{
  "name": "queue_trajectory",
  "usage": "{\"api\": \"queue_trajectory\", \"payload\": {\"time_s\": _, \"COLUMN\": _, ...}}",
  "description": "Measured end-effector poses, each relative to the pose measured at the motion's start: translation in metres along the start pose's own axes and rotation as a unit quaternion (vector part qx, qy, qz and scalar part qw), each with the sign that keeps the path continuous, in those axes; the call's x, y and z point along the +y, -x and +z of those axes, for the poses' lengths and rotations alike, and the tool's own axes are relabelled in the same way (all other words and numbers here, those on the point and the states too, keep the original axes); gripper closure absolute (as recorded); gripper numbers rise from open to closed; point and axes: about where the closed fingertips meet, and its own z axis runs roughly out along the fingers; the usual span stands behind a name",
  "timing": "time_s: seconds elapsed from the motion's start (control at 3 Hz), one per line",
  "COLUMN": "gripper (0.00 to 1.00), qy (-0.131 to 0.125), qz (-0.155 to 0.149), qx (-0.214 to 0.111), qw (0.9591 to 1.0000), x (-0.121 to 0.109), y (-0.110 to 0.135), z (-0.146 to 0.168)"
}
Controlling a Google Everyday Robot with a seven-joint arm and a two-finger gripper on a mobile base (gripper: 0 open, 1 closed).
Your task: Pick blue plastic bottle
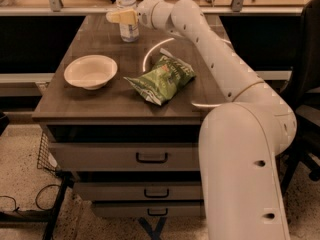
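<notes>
The blue plastic bottle [129,31], clear with a white-and-bluish label, stands upright at the far edge of the wooden table [85,104], left of centre. My gripper [120,17] reaches in from the right at the bottle's mid-height. Its yellowish end lies across the front of the bottle and hides the middle of it. The white arm stretches from the lower right over the table to the bottle.
A white bowl [90,71] sits on the table's left side. A green chip bag [162,78] lies in the middle, under the arm. Drawers [150,156] are below the tabletop. A wire basket [45,154] hangs at lower left. A dark chair [306,59] stands at right.
</notes>
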Motion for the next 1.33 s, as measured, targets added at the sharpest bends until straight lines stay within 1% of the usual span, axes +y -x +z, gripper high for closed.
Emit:
{"api": "queue_trajectory", "payload": {"time_s": 0.33, "gripper": 0.17, "qy": -0.002, "qz": -0.006, "qx": 0.003, "qw": 1.0000, "x": 0.0010, "y": -0.0046, "z": 0.0053}}
{"api": "queue_trajectory", "payload": {"time_s": 1.33, "gripper": 0.87, "qy": 0.004, "qz": -0.004, "qx": 0.004, "qw": 1.0000, "x": 0.0085, "y": -0.0070, "z": 0.0121}}
